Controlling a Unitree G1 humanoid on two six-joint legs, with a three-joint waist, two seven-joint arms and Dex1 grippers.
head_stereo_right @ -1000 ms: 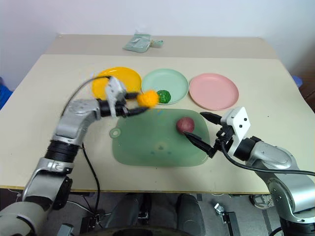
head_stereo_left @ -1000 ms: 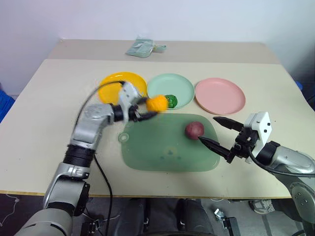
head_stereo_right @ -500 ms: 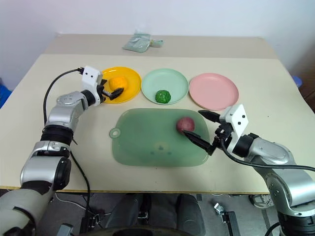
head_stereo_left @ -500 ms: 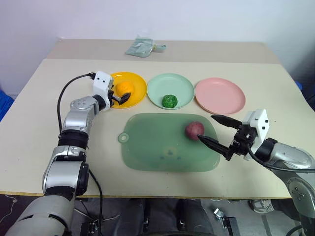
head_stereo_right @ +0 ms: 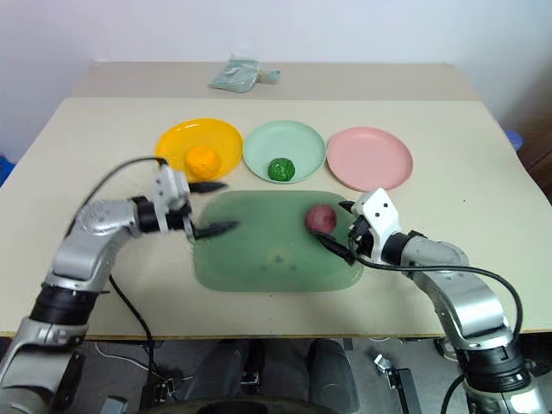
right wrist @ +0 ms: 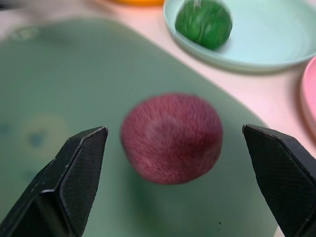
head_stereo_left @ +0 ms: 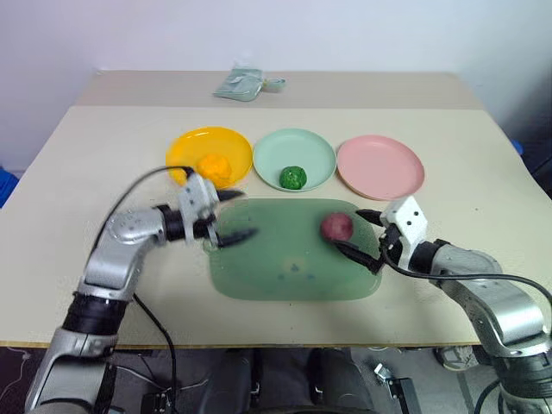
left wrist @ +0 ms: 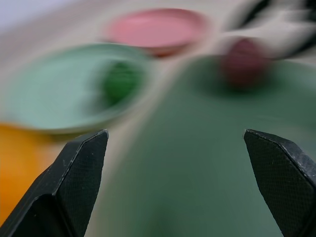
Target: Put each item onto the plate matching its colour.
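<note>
The orange ball (head_stereo_left: pixel 213 166) lies on the yellow plate (head_stereo_left: pixel 194 145). On the mint green plate (head_stereo_left: pixel 310 151) sits the bumpy dark-green lump (head_stereo_left: pixel 293 178). The pink plate (head_stereo_left: pixel 380 166) holds nothing. The maroon-red ball (head_stereo_left: pixel 337 227) rests on the translucent green tray (head_stereo_left: pixel 285 263), near its far right corner. My right gripper (head_stereo_left: pixel 355 234) is open just right of that ball; in the right wrist view the ball (right wrist: pixel 171 138) lies ahead, between the fingers and untouched. My left gripper (head_stereo_left: pixel 235 216) is open and empty over the tray's left end.
A crumpled pale-green packet (head_stereo_left: pixel 246 84) lies at the back of the table. A black cable (head_stereo_left: pixel 129 194) loops off my left arm. Bare tabletop stretches left of the yellow plate and right of the pink one.
My left gripper let go of the orange ball on the yellow plate and drew back to the tray's left end. My right gripper moved in close to the maroon-red ball.
</note>
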